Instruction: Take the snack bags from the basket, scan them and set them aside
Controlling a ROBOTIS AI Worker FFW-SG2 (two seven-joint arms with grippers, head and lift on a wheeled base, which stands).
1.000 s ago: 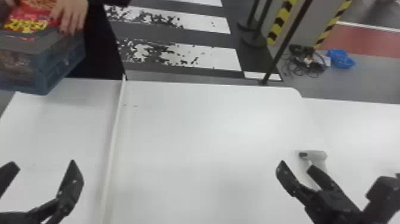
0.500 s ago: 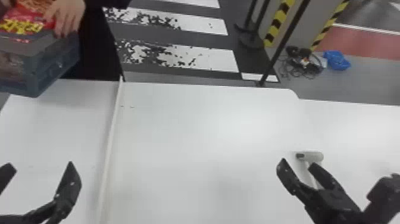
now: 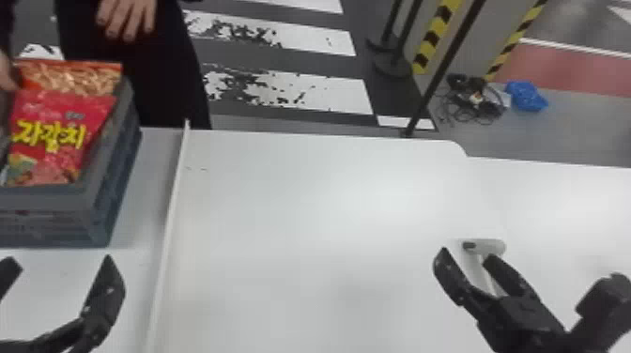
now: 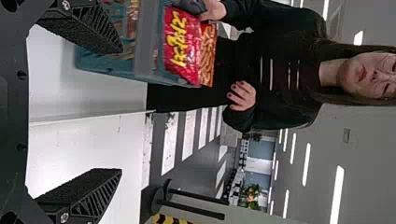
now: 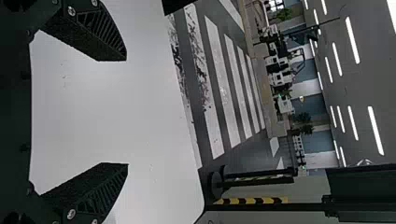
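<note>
The grey-blue basket [image 3: 101,188] stands on the table's far left section, a person's hand at its left side. A red snack bag [image 3: 58,136] lies on top in it, with an orange-topped bag [image 3: 77,75] behind. My left gripper [image 3: 58,281] is open in front of the basket, holding nothing. In the left wrist view, the left gripper [image 4: 121,112] has the basket [image 4: 144,44] and the red bag [image 4: 182,46] beyond it. My right gripper [image 3: 465,260] stands open by the white scanner [image 3: 488,246]; in the right wrist view the right gripper [image 5: 126,112] has nothing between its fingers.
A thin raised white divider [image 3: 171,206] runs front to back on the white table [image 3: 305,225], right of the basket. Posts with black bases [image 3: 392,63] and a blue bundle [image 3: 526,96] are on the floor beyond the table.
The basket with its bags has come down from the person's hold onto the table, nearer my left gripper. One of the person's hands has left the bags. Both arms look nearly unmoved.
</note>
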